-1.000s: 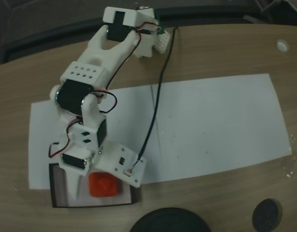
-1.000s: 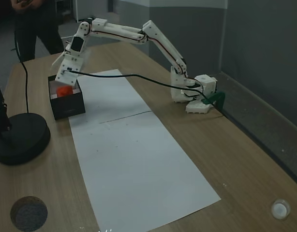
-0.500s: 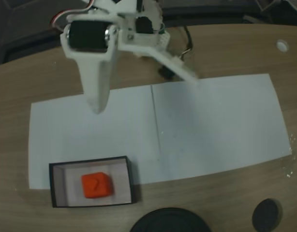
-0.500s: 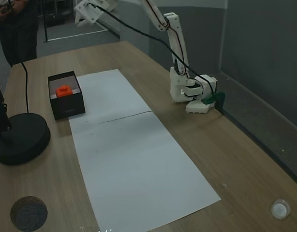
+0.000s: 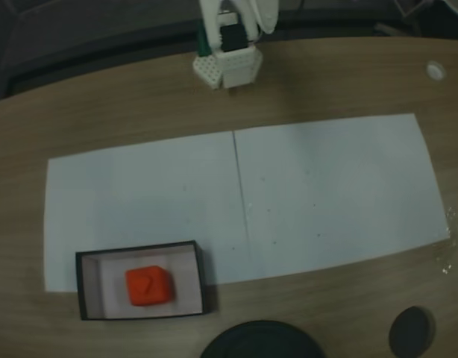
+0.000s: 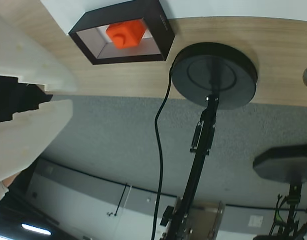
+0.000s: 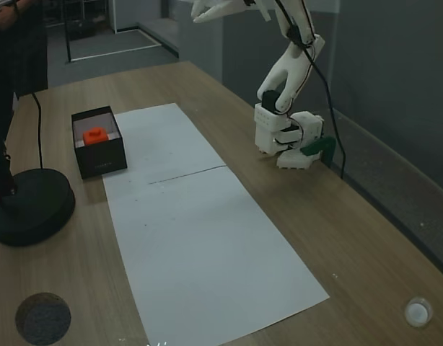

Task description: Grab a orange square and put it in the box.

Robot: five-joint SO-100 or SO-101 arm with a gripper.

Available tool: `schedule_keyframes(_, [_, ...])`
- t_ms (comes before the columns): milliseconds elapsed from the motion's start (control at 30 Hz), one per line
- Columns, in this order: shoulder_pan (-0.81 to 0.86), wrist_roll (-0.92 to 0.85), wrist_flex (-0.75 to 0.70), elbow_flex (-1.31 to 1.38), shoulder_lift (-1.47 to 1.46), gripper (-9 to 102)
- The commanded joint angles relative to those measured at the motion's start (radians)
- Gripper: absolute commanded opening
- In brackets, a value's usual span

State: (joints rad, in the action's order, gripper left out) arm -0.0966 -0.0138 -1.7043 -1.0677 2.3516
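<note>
While raised above the table (image 7: 207, 94), gripper (image 7: 204, 10): fingers pressed nearly together, nothing pinched.
Orange square (image 5: 148, 286): seated inside box (image 5: 201, 277).

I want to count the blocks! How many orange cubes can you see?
1. The orange cube sits inside the black box, at the corner of the white paper. No others show.

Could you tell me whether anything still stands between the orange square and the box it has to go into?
Nothing does: the orange square already sits inside the box, on its pale floor, as the wrist view also shows. The pincer is raised high above the table, well away from both.
</note>
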Motion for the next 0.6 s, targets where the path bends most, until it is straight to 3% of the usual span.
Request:
schedule_keyframes(0, [0.002,-0.025,0.061,-0.140,0.213,0])
schedule_keyframes(333, [0.002,-0.091,0.236,-0.653,0.758,-1])
schedule_keyframes(567, [0.003,-0.091,0.291,-0.833,0.963,-1])
